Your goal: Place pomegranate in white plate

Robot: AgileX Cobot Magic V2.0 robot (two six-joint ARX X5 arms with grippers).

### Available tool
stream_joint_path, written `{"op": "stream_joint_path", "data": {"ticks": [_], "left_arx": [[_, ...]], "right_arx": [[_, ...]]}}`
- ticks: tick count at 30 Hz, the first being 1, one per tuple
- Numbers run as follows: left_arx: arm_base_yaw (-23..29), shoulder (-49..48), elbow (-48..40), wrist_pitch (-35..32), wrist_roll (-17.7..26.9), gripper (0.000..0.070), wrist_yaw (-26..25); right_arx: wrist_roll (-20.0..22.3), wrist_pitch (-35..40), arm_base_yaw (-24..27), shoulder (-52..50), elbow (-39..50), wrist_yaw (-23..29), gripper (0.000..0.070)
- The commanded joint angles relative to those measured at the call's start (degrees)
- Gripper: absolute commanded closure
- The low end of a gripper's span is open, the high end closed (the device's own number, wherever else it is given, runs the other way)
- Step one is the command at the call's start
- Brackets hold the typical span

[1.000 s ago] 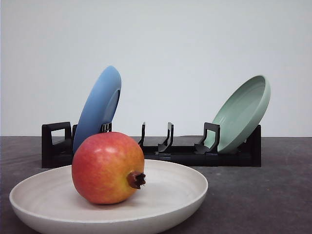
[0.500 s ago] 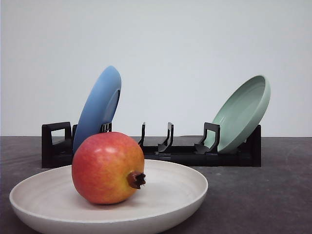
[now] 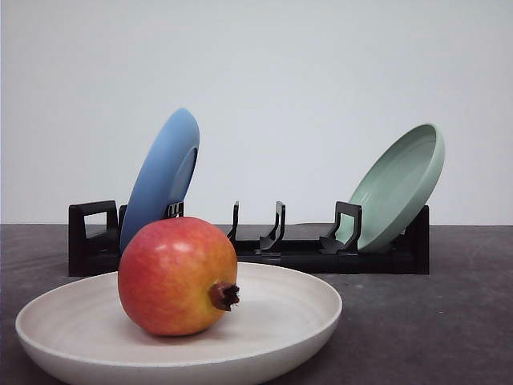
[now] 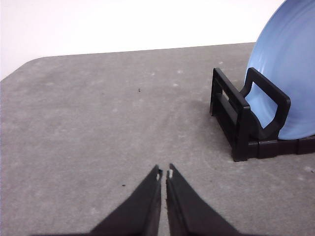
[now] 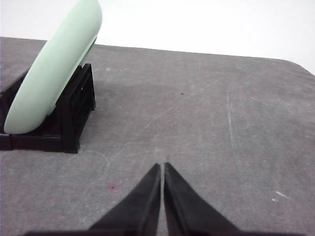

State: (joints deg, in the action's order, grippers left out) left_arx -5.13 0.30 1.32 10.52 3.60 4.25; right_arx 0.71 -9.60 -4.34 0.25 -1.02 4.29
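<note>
The pomegranate rests inside the white plate, at about the plate's centre, so the placement appears complete. Its crown nub points toward the plate's right rim, stem-to-crown axis roughly horizontal. Left gripper and right gripper hover over bare table, fingertips together, holding nothing.

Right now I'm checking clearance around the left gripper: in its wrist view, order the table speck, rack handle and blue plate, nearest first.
From the left gripper:
1. Dark speck, on the table beside the fingertips.
2. Rack handle, at the rack's end.
3. Blue plate, leaning behind that handle.
</note>
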Motion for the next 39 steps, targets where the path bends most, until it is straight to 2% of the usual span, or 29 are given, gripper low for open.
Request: {"op": "stream_joint_path", "data": {"ticks": [1,39], "left_arx": [[-0.02,-0.13,-0.63,0.13,-0.07,0.0700,0.13],[-0.02,-0.13,-0.63,0.13,-0.07,0.0700,0.13]], "right_arx": [[0.39,0.59,0.09,-0.04,0.37,0.11,0.0696],[0.39,0.59,0.09,-0.04,0.37,0.11,0.0696]]}}
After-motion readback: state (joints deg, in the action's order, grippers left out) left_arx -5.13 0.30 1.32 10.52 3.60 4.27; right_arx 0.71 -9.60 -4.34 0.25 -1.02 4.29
